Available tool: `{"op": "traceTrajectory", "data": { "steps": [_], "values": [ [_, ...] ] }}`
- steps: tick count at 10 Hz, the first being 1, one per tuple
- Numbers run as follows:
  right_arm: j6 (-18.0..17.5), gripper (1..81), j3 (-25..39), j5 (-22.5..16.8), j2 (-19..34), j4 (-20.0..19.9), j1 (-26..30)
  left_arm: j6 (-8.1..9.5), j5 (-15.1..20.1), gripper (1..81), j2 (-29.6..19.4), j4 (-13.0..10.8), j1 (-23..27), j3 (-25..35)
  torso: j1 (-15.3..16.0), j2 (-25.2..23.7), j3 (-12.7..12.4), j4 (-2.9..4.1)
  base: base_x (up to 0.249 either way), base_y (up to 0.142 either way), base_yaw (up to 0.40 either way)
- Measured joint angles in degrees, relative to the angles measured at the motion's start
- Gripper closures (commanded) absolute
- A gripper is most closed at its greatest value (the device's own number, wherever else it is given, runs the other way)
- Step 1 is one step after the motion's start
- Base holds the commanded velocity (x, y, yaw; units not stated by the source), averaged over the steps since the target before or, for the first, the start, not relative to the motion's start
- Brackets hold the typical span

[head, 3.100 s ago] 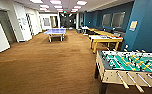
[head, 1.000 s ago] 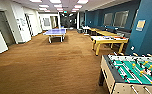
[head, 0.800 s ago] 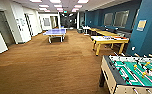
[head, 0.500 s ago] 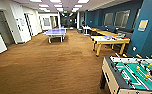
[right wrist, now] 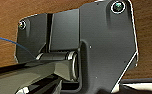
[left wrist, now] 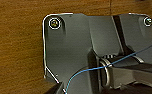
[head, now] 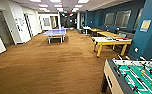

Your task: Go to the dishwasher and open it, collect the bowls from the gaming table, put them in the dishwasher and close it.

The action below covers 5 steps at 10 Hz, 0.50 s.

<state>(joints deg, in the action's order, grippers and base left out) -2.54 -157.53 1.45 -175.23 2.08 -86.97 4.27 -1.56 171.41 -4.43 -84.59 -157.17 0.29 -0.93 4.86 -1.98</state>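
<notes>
The robot is rolling over the brown wood-grain floor. Going left to right: a blue table-tennis table far ahead, then the long white-topped, yellow-edged gaming desk with coloured boxes, then the green-field table-football table close by. I cannot tell how either hand stands, wide or narrow. Bowls are too small to spot. Steering well means staying wide of the football table's corner.

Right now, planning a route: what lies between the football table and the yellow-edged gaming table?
In the head view, bare wooden floor separates the table-football table from the gaming table.
</notes>
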Motion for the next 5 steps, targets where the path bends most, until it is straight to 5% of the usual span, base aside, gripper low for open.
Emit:
{"op": "traceTrajectory", "data": {
  "steps": [5],
  "values": [
    [0.0, 1.0, 0.0, 0.6, 0.0, 0.0, 1.4, -0.02, -0.9, 1.0, 0.2, 0.0, 1.6, 0.0, 0.1, 0.0, 0.0, 0.0, 0.191, 0.0, 0.0]
  ]
}}
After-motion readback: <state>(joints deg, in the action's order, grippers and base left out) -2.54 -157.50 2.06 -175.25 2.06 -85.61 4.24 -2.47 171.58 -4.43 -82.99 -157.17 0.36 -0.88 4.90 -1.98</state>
